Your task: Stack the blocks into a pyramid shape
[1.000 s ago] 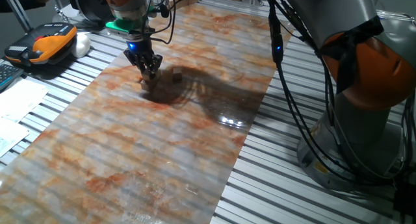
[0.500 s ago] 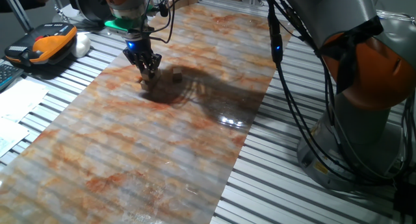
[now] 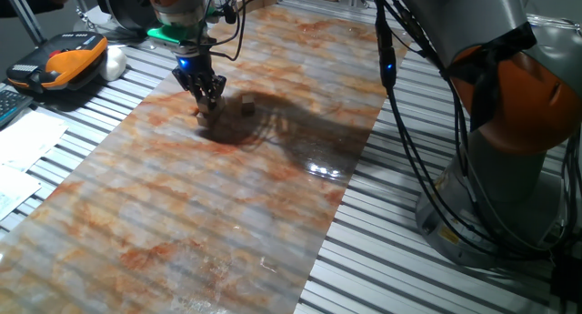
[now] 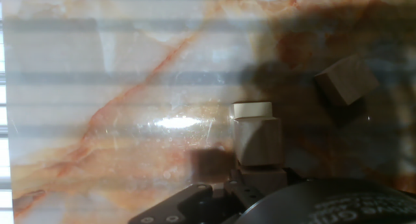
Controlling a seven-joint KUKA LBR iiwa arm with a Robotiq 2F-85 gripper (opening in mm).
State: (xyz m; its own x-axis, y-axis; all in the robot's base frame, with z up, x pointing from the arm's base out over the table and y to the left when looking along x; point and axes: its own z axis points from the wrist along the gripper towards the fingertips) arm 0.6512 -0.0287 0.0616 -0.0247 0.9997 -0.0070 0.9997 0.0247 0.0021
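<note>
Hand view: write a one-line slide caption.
Gripper over stacked wooden blocks on the marbled table; another block lies apart.

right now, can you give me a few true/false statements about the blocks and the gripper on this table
1. The gripper is low over a block on the marbled mat. True.
2. A separate block sits on the mat, apart from the gripper. True.
3. All six blocks show in the fixed view. False: only about three can be made out there.
4. A finished pyramid stands on the mat. False: no pyramid is built.
5. An orange and black device lies beside the mat. True.
</note>
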